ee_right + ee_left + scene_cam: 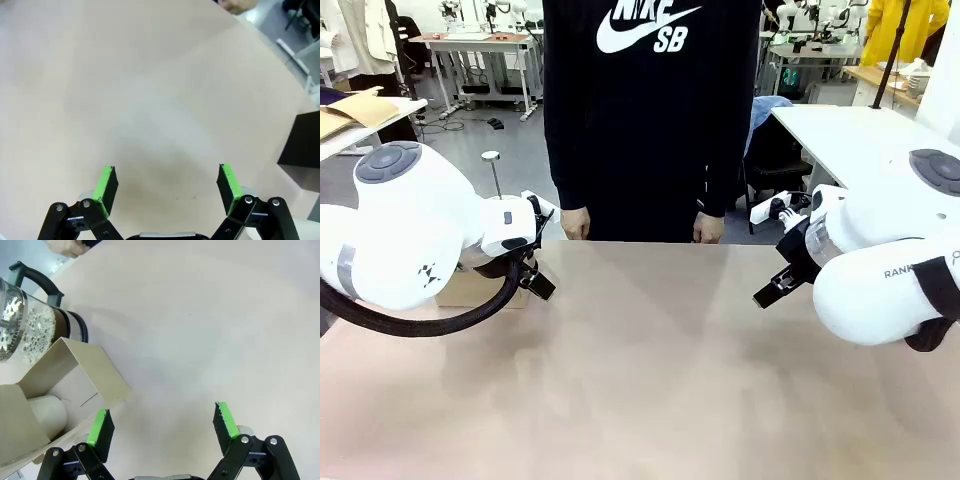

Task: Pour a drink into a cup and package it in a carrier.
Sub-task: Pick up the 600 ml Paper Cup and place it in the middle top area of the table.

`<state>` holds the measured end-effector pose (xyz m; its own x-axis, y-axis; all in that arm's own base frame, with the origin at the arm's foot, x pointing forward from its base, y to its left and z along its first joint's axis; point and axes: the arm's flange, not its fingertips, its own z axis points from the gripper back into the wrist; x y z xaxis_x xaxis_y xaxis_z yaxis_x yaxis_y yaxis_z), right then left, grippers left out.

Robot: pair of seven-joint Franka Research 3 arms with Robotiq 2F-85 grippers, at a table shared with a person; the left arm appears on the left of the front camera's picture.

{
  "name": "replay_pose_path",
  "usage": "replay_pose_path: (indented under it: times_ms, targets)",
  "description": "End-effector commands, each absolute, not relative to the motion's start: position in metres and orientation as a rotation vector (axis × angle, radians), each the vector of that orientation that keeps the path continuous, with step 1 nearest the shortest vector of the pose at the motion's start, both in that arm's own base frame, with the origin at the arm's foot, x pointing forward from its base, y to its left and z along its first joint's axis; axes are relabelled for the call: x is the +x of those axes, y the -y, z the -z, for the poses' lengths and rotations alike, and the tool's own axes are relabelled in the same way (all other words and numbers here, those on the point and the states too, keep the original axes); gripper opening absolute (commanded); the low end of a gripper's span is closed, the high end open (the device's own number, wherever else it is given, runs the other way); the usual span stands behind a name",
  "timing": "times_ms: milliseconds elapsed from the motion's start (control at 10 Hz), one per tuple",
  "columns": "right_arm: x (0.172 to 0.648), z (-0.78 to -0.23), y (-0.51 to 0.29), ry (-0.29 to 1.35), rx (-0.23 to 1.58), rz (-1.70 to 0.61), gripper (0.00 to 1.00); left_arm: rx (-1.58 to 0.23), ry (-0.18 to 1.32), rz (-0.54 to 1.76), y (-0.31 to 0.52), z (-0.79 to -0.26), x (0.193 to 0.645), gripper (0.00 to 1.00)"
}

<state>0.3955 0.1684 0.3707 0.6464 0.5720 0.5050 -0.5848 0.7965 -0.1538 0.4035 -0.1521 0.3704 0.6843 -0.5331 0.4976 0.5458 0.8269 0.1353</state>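
In the left wrist view a clear glass jar point(27, 325) with a black handle, beaded with droplets, stands at the left edge, with a brownish band near its dark base. In the front view its plunger knob point(491, 157) rises behind my left arm. The brown cardboard carrier point(80, 367) sits beside the jar, with a white cup point(47, 412) inside it. My left gripper point(162, 425) hangs open over bare table just right of the carrier, at the table's left point(535, 272). Over the right side, my right gripper point(167, 184) is open above bare table too point(775, 285).
A person in a black top stands at the far edge, hands point(575, 222) resting by the table rim. A black box point(302, 145) sits at the right edge of the right wrist view. The tan tabletop point(650, 380) stretches between the arms.
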Motion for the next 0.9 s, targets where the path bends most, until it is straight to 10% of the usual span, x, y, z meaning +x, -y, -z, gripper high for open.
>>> replay_pose_path:
  times_ms: [0,800]
  targets:
    - [0.3955,-0.3707,-0.1684,0.566,0.024,-0.658,1.0,-0.024,0.55,0.605,0.1522,-0.3704,0.4035,1.0]
    - [0.3955,-0.3707,-0.1684,0.566,0.024,-0.658,1.0,-0.024,0.55,0.605,0.1522,-0.3704,0.4035,1.0]
